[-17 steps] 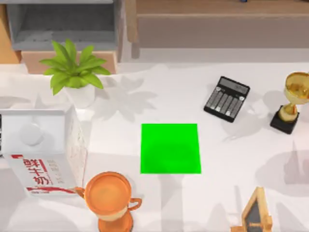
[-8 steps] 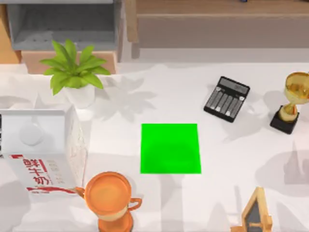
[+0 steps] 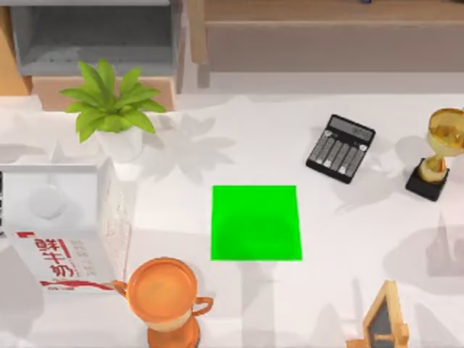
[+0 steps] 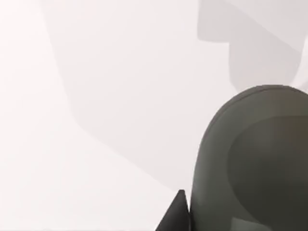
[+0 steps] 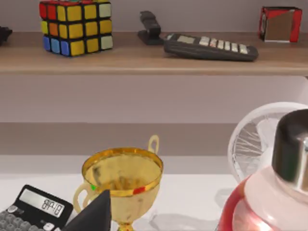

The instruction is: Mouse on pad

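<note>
At the left edge of the table, seen from above, we find a white milk carton with red printed characters, box-shaped and lying beside a potted plant with pointed green leaves in a white pot. Just in front of the carton stands an orange cup, glossy, round-mouthed, with side handles and a narrow stem. The tabletop is smooth and white, crossed by soft grey shadows.

At the centre lies the pad: a flat, plain, bright green square sheet, clear on top, well apart from every other object. To its right and farther back rests a black calculator, rectangular, tilted, with a pale display and rows of grey keys. At the right edge stands a gold trophy, shiny metal on a black block base; a small wooden-framed board sits at the near right.

In the left wrist view we see a rounded dark grey shape close to the camera above the white surface, with a dark pointed tip beside it; whether the left gripper is spread or closed we cannot tell.

In the right wrist view, a dark pointed tip rises before the trophy and calculator; the right gripper's state likewise cannot be told. Behind, a wooden shelf carries a coloured puzzle cube.
</note>
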Available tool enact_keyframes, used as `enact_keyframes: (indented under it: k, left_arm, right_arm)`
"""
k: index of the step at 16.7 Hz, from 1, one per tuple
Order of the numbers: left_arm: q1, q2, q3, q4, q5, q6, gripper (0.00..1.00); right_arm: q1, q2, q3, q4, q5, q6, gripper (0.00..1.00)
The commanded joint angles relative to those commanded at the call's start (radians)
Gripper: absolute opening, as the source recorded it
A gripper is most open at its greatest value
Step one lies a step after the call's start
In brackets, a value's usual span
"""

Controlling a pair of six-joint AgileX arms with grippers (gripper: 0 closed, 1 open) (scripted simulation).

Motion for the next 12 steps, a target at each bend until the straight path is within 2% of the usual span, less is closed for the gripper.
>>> enact_keyframes:
  k: [5, 12]
  left_arm:
    - [-0.182, 0.062, 0.181, 0.0, 0.007, 0.397, 0.0]
    - [-0.515, 0.21, 0.473, -0.026, 0.018, 1.134, 0.0]
  right_arm:
    - [0.0, 0.0, 0.0, 0.0, 0.0, 0.0, 1.0]
    - [0.0, 0.0, 0.0, 0.0, 0.0, 0.0, 1.0]
